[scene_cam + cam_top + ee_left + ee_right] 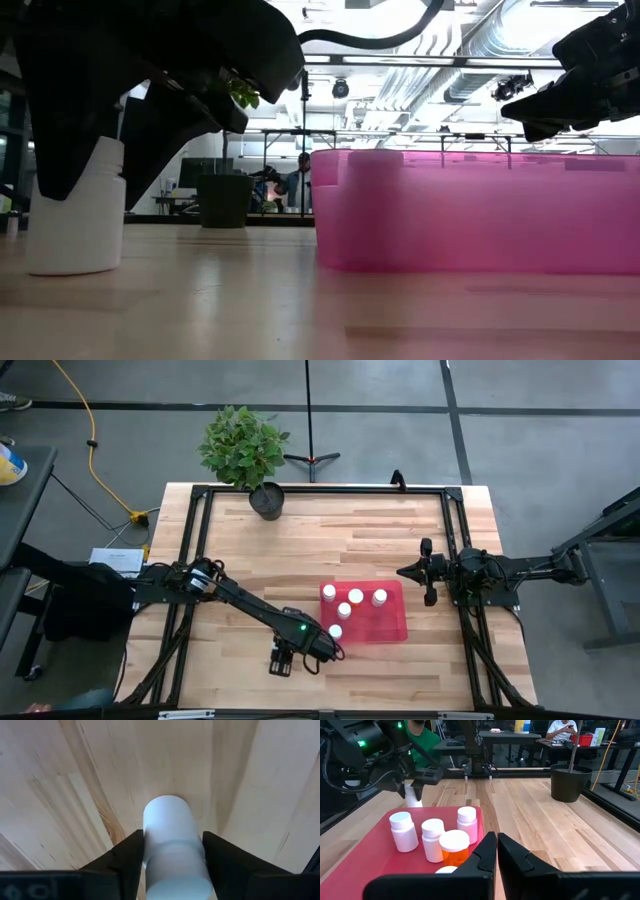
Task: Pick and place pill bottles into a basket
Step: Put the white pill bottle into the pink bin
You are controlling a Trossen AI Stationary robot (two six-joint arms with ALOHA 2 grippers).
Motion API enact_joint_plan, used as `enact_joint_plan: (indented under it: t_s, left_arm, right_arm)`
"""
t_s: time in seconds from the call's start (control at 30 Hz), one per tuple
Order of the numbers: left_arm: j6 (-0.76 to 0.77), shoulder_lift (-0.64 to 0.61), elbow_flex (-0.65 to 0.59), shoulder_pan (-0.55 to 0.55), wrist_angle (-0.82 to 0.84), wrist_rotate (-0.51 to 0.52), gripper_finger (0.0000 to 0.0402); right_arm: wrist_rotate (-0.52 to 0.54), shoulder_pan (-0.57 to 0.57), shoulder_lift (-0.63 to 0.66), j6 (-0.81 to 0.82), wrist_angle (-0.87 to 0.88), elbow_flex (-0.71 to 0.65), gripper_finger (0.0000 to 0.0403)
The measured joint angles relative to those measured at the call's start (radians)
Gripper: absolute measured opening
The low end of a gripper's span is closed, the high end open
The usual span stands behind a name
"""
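Note:
A white pill bottle (pixel 170 827) stands upright on its base on the wooden table, left of the red basket (pixel 392 624); it also shows in the low view (pixel 75 215). My left gripper (pixel 172 840) is over it near the table's front edge (pixel 283 663), shut on it. Several more white-capped bottles (pixel 433 839) stand in the basket, one of them orange (pixel 455 855). My right gripper (pixel 496 851) is shut and empty, hovering just right of the basket (pixel 415 572). My left gripper pinches the pill bottle's upper part, at the cap and shoulder (pixel 175 852), between its two fingers (pixel 131 852), one on each side. The fingers come from above, pointing down. The bottle stands upright with its base (pixel 72 262) on the table.
A dark round pot with a green plant (pixel 266 500) stands at the table's far edge. A black frame (pixel 196 530) runs around the table. Bare wood lies between the basket and the pot. People sit in the room beyond the table.

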State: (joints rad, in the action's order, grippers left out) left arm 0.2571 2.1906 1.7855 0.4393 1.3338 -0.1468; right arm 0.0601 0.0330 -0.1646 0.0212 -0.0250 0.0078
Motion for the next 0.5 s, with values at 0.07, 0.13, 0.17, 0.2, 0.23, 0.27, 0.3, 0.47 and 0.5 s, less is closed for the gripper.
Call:
enact_joint_plan:
  t_s: [0.07, 0.13, 0.17, 0.2, 0.23, 0.27, 0.3, 0.47, 0.5]
  left_arm:
    - [-0.013, 0.000, 0.000, 0.000, 0.000, 0.000, 0.0222]
    - [-0.017, 0.000, 0.000, 0.000, 0.000, 0.000, 0.0221]
    - [-0.017, 0.000, 0.000, 0.000, 0.000, 0.000, 0.0221]
    - [-0.017, 0.000, 0.000, 0.000, 0.000, 0.000, 0.0220]
    - [-0.017, 0.000, 0.000, 0.000, 0.000, 0.000, 0.0220]
    - [-0.017, 0.000, 0.000, 0.000, 0.000, 0.000, 0.0220]
    - [-0.017, 0.000, 0.000, 0.000, 0.000, 0.001, 0.0220]
    - [-0.017, -0.001, 0.000, 0.000, 0.000, 0.007, 0.0219]
    - [-0.017, -0.001, 0.000, 0.000, 0.000, 0.008, 0.0218]
  right_arm:
    - [0.000, 0.000, 0.000, 0.000, 0.000, 0.000, 0.0007]
    - [0.000, 0.000, 0.000, 0.000, 0.000, 0.000, 0.0007]
    - [0.000, 0.000, 0.000, 0.000, 0.000, 0.000, 0.0007]
    - [0.000, 0.000, 0.000, 0.000, 0.000, 0.000, 0.0007]
    - [0.000, 0.000, 0.000, 0.000, 0.000, 0.000, 0.0007]
    - [0.000, 0.000, 0.000, 0.000, 0.000, 0.000, 0.0007]
    - [0.000, 0.000, 0.000, 0.000, 0.000, 0.000, 0.0007]
    - [0.000, 0.000, 0.000, -0.003, 0.000, 0.000, 0.0007]
    - [0.000, 0.000, 0.000, -0.003, 0.000, 0.000, 0.0007]
